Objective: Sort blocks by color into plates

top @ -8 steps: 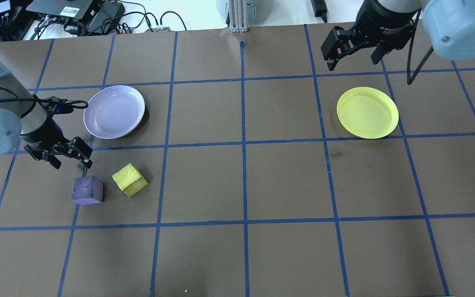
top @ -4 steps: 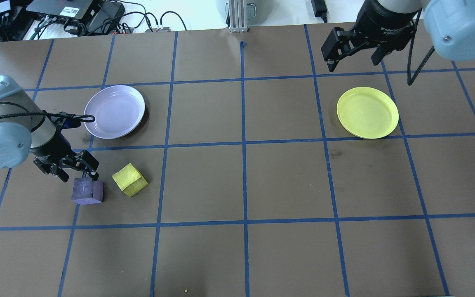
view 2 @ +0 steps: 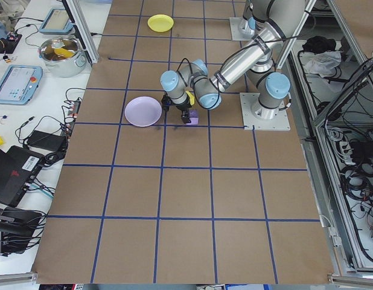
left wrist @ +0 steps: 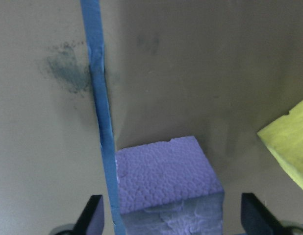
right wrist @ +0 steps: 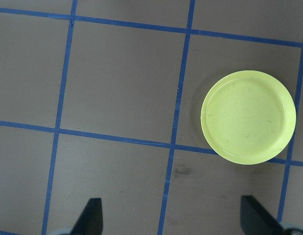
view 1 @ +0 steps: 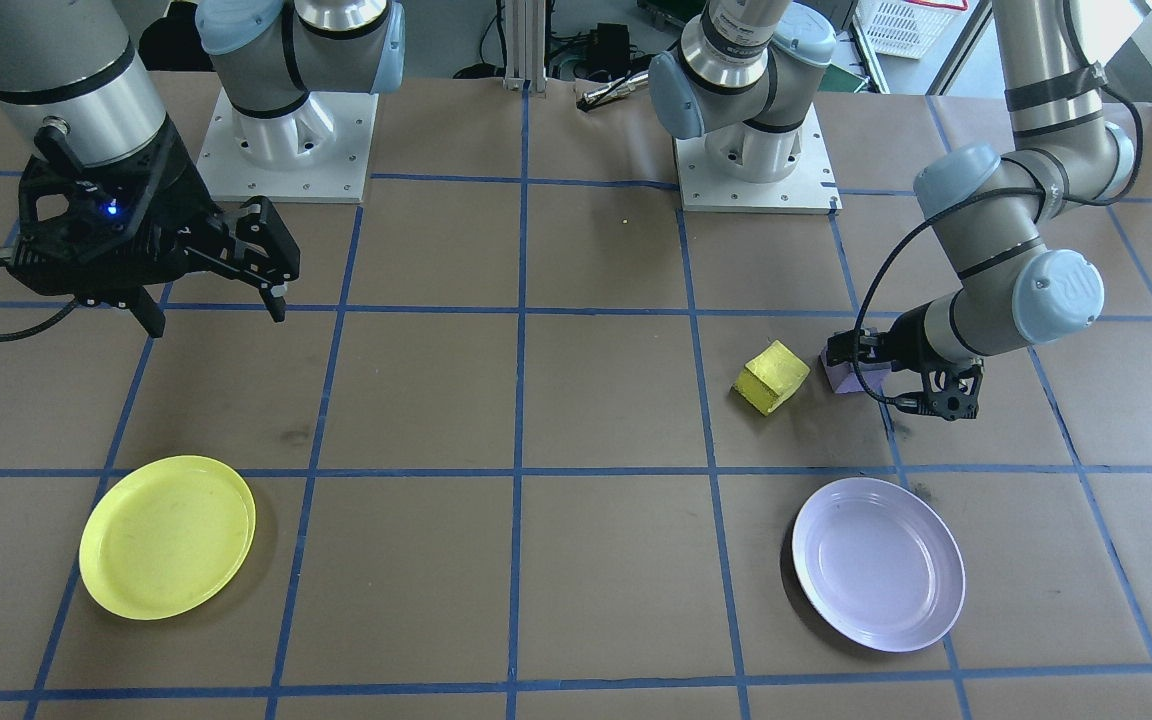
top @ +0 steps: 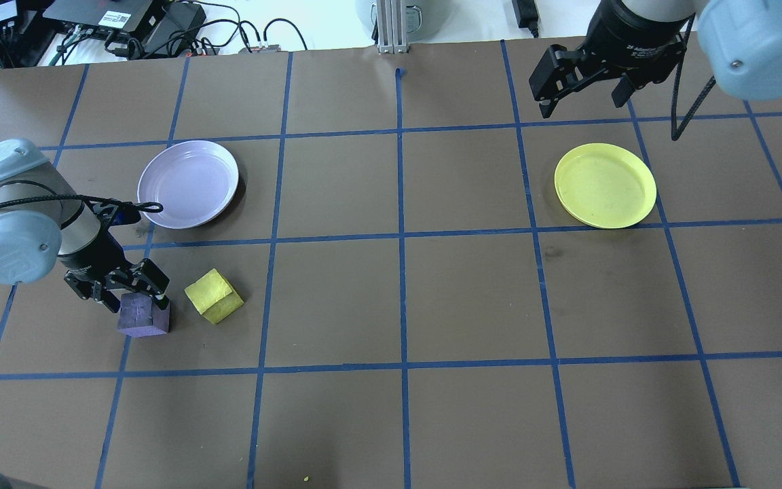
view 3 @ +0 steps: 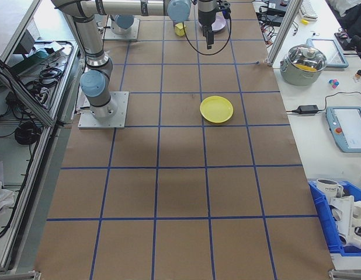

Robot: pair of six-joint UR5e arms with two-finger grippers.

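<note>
Arm links: silver-grey metal tubes, black bands at the joints.
Joint caps: pale blue-grey, round, small screws on the faces.
Bases: white square plates, bolted at the edges.
Left gripper (top: 134,292): black, two fingers; black cable looped along the wrist.
Right gripper (view 1: 208,290): black, two fingers; small blue light on the housing; white lettering on the black wrist collar.

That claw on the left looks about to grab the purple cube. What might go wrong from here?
The yellow block sits close beside the purple block, so a finger of the open left gripper coming down between them might nudge it aside. In the left wrist view the purple block lies about centred between the fingertips, but closing might still push or twist it rather than grip it squarely.
</note>
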